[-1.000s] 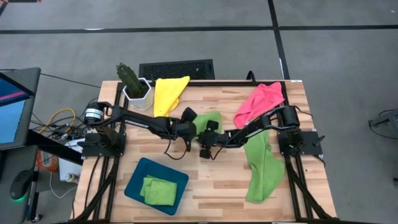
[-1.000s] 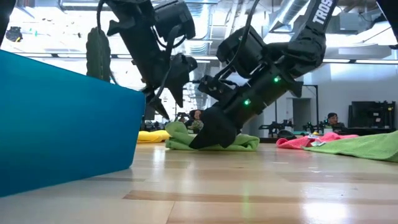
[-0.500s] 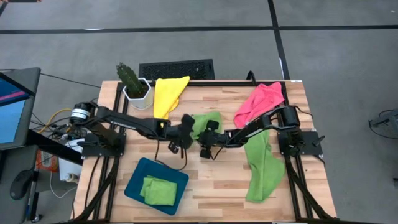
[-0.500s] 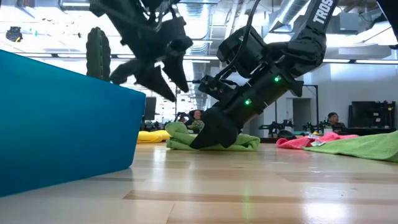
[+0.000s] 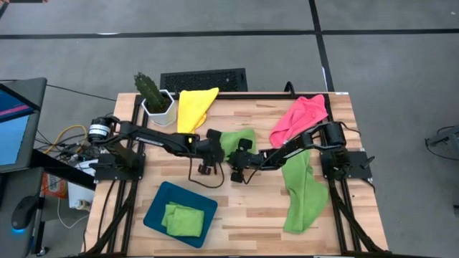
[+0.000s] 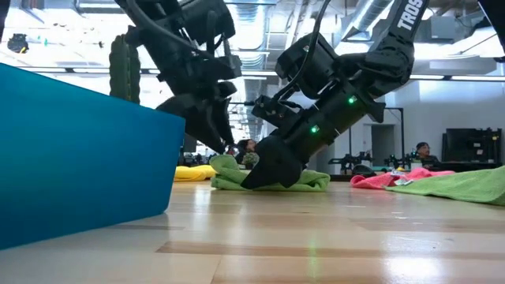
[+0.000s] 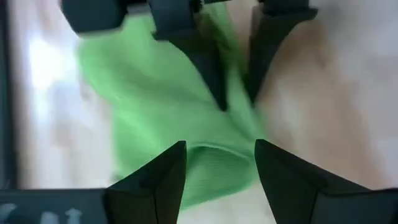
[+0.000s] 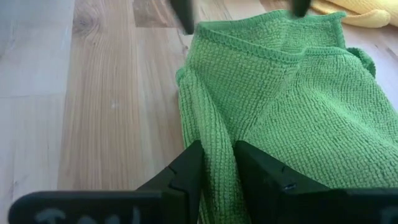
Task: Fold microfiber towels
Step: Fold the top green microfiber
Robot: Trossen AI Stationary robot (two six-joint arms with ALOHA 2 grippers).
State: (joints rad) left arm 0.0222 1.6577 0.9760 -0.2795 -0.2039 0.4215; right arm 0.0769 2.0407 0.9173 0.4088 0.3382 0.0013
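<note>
At table centre, right hand (image 8: 214, 168) pinching green towel (image 8: 280, 99) (edge fold), left hand (image 7: 217, 165) spread above.

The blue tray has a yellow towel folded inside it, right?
Not quite. The towel folded inside the blue tray is lime green, not yellow, as the high view shows. The yellow towel lies at the table's far edge beside the potted cactus.

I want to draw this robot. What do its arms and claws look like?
Both arms are black and jointed like thin pipes, with black cables looping along them. The right arm glows with small green lights and has white letters near its top. The left arm has a round silver part at its base. The left gripper and right gripper each have two dark, wedge-shaped fingers.
</note>
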